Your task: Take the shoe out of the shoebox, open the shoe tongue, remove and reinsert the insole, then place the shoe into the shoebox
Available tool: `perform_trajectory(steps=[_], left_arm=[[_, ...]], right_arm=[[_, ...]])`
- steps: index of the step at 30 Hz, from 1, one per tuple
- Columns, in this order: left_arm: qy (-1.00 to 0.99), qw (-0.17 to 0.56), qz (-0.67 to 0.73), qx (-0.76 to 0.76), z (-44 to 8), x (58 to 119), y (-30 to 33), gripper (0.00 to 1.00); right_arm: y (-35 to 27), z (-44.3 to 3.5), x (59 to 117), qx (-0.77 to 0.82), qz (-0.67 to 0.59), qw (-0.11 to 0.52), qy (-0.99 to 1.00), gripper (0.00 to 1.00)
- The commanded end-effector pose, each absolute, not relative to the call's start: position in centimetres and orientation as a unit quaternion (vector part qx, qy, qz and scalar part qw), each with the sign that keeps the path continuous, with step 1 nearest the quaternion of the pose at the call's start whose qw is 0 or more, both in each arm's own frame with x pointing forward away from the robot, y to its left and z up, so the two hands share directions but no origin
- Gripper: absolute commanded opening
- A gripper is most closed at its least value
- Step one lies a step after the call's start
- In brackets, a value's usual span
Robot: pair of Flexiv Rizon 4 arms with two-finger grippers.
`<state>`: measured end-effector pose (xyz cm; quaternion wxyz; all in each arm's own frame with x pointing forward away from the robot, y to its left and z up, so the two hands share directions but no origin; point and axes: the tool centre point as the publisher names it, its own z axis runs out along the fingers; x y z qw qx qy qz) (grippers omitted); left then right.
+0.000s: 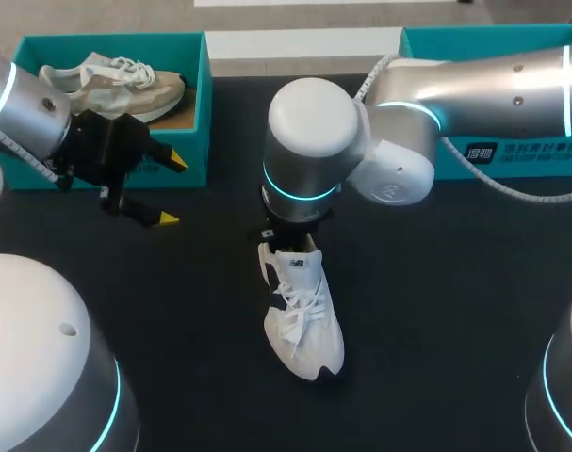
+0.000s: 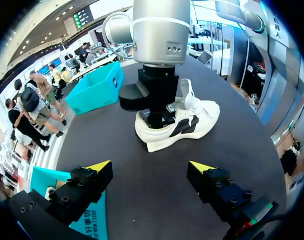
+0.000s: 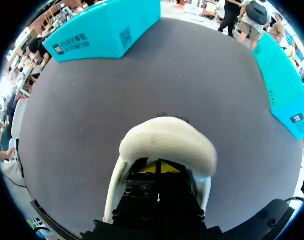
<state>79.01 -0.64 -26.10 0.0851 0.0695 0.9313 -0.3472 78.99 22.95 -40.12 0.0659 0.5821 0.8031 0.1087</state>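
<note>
Insole removal, likely: right claw buried in the shoe, grip unclear; left claw open. Next, lift the insole.

Head camera: fixed high behind the robot, facing down and forward over the whole black table, far enough off to take in both teal boxes at the far edge, the left box and the right box. Left wrist camera: low over the table's left side, behind the left gripper, facing right across the table at middling range toward the white shoe and the right arm standing over it. Right wrist camera: very near, looking down past the shoe's heel collar onto the table, boxes at the margins. All three views share the shoe; head and left wrist views share the right arm.
</note>
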Motion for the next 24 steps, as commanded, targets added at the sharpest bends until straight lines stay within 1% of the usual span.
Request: perform_trajectory(steps=[1,6,9,10,12,13,15,18,24], left_arm=[[0.932,0.086,-0.345,0.069,-26.1,78.9,-0.6,1.00],[0.932,0.086,-0.345,0.069,-26.1,78.9,-0.6,1.00],[0.932,0.086,-0.345,0.069,-26.1,78.9,-0.6,1.00],[0.932,0.086,-0.345,0.069,-26.1,78.9,-0.6,1.00],[0.932,0.086,-0.345,0.069,-26.1,78.9,-0.6,1.00],[0.932,0.086,-0.345,0.069,-26.1,78.9,-0.6,1.00],[0.932,0.086,-0.345,0.069,-26.1,78.9,-0.6,1.00],[0.932,0.086,-0.345,0.069,-26.1,78.9,-0.6,1.00],[0.932,0.086,-0.345,0.069,-26.1,78.9,-0.6,1.00]], right_arm=[[22.8,-40.8,79.4,0.583,0.091,0.056,0.806,0.00],[21.6,-38.4,78.4,0.583,0.071,0.042,0.809,0.00],[21.4,-36.4,77.5,0.578,0.046,0.007,0.815,0.00],[21.3,-35.9,77.2,0.572,0.034,-0.016,0.819,0.00],[21.2,-35.0,76.6,0.573,0.021,-0.026,0.819,0.00],[21.1,-34.6,76.2,0.570,0.010,-0.045,0.820,0.00],[21.2,-33.8,75.4,0.574,-0.009,-0.063,0.817,0.00],[21.2,-33.1,74.4,0.574,-0.051,-0.093,0.812,0.00],[21.4,-33.2,73.2,0.599,-0.057,-0.112,0.791,0.00]])
